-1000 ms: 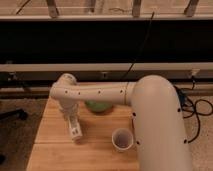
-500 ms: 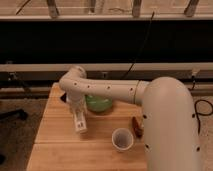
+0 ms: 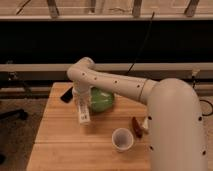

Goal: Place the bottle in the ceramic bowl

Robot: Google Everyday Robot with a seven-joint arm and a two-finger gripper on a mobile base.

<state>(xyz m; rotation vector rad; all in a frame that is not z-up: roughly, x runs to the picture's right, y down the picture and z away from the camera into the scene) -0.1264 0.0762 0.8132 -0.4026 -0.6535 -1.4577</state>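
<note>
Hanging upright from the gripper (image 3: 83,116), the bottle (image 3: 84,114) sits just left of the ceramic bowl (image 3: 101,100), not yet over it.

Its long axis runs nearly vertical, which end is up I cannot tell, low above the wooden table (image 3: 60,135). That hold looks meant to carry it sideways over the green rim, then lower it. The pincer appears clenched around it. A white cup (image 3: 122,139) stands nearer, a dark reddish object (image 3: 136,124) beside it, something black (image 3: 66,95) at the far corner.
</note>
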